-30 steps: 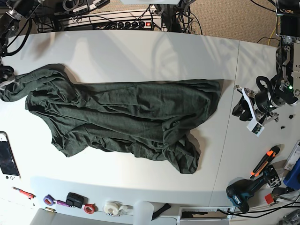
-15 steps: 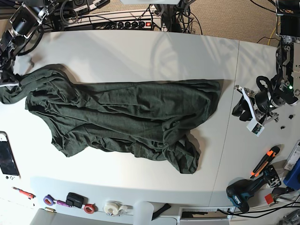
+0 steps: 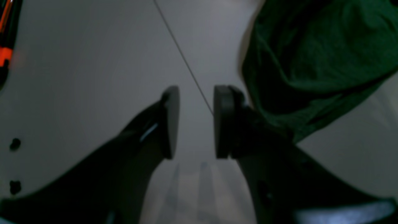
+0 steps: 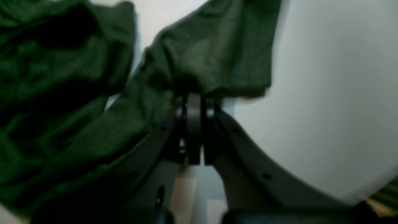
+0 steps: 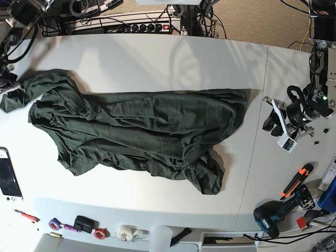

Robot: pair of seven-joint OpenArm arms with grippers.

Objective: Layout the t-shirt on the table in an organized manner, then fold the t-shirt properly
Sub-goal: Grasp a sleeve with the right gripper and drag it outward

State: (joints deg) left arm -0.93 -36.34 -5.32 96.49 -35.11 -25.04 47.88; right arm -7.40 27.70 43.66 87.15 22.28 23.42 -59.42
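Garment: the t-shirt (image 5: 142,131), dark olive green and wrinkled, lies spread lengthwise across the middle of the table (image 5: 157,63), one bunched corner trailing toward the front edge.
Sleeve end: at the far left of the overhead view a sleeve stretches out to the table's edge, where the right gripper (image 5: 6,86) meets it.
Right gripper: in its wrist camera the two pads are pressed together on a fold of the shirt's fabric (image 4: 199,62), which drapes over the fingertips; it is pinching the cloth.
Left gripper: it (image 5: 281,126) sits at the right side of the table, just beside the shirt's straight hem and apart from it. Its wrist camera shows the two pads (image 3: 169,121) parted with bare tabletop and the thin dark seam line (image 3: 183,59) between them, holding nothing.
Surroundings: a power drill (image 5: 273,215) and an orange-handled cutter (image 5: 296,181) lie at the front right; tape rolls (image 5: 100,232) line the front edge; a smartphone rests at the left.
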